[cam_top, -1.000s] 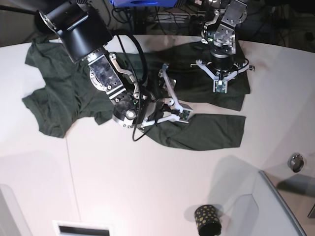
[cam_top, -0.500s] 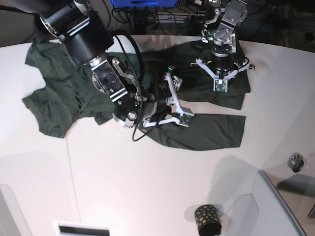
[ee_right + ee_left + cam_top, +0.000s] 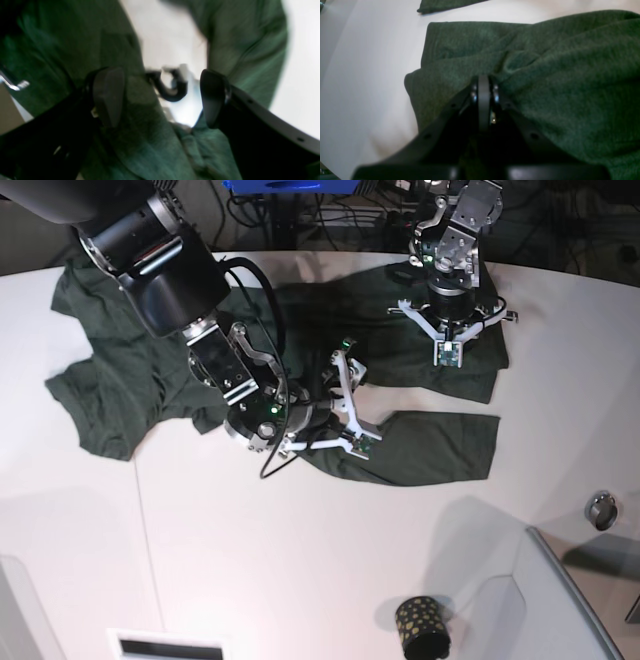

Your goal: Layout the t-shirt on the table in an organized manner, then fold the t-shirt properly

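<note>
- Base view: the dark green t-shirt (image 3: 150,380) is spread, rumpled, across the far half of the white table (image 3: 300,560), with a sleeve at the left, the body bunched in the middle and a long folded part reaching to the right.
- The right gripper (image 3: 350,408) is seen low over the middle of the t-shirt, and its white fingers are spread apart.
- Right wrist view: the two dark pads (image 3: 108,96) are held well apart, with green cloth below and between them; nothing is seen clamped, and the picture is blurred.
- The left gripper (image 3: 447,330) is set on the far right part of the t-shirt.
- Left wrist view: the jaws of the left gripper (image 3: 483,85) are pressed together at a ridge of cloth, which is gathered into folds at the tips; the t-shirt appears pinched there.
- A hem of the t-shirt (image 3: 427,45) is seen lying on the bare table to the left.
- A small black cup (image 3: 421,627) with gold dots is stood near the front edge, well apart from the t-shirt.
- A grey panel (image 3: 570,600) is seen at the near right corner.
</note>
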